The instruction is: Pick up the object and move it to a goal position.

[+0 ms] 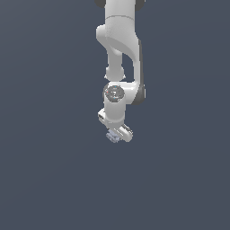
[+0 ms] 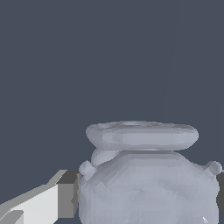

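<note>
Flat slate-grey fills everything behind the arm in both of my feeds, and I can make out no table edge or corner to place things by, nor any seam where a surface would begin. From the exterior view I see the white Panda arm (image 1: 120,49) coming down from the top of the picture, its wrist joint with the round dark cap facing me, and the gripper (image 1: 115,136) hanging at the low end, its white bar tilted so that the end toward the exterior view's right sits lower. The object (image 1: 112,136), a small pale grey-blue lump, shows just under that bar, toward its end on the exterior view's left, touching or nearly touching the hand; it is much narrower than the bar. On the wrist view the object (image 2: 146,183) looms very large and close: a rounded, faceted body with a flattened ring-like rim above it and small knobs sticking out at either side. One white finger with a dark grey pad (image 2: 65,197) lies right up against one flank of the object, and a sliver of dark pad shows at the opposite flank, so I read the fingers as closed around it.
</note>
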You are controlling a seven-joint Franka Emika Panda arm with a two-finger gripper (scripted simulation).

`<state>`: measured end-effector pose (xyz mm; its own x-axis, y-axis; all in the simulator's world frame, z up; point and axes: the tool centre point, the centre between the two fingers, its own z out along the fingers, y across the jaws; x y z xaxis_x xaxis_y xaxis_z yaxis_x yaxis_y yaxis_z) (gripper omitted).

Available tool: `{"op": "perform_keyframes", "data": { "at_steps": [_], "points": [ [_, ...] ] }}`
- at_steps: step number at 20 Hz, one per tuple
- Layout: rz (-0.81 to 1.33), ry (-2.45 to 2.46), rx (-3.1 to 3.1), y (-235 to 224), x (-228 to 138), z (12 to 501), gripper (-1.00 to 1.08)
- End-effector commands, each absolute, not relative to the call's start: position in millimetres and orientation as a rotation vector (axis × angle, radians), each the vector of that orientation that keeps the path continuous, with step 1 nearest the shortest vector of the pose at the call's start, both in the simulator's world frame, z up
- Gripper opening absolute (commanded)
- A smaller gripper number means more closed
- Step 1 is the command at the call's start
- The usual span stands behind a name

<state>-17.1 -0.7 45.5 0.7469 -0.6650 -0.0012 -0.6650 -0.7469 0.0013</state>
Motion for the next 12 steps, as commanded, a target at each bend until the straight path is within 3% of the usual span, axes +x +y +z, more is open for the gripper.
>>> {"op": "perform_keyframes", "data": {
  "at_steps": [1,2,3,12],
  "points": [
    [0.000,-1.118,2.936,-0.5,-16.0,41.5,1.00],
    [0.000,-1.118,2.936,-0.5,-15.9,41.3,1.00],
    [0.000,-1.118,2.936,-0.5,-15.9,41.3,-1.00],
    [0.000,-1.118,2.936,-0.5,-15.9,41.3,-1.00]
  ]
}}
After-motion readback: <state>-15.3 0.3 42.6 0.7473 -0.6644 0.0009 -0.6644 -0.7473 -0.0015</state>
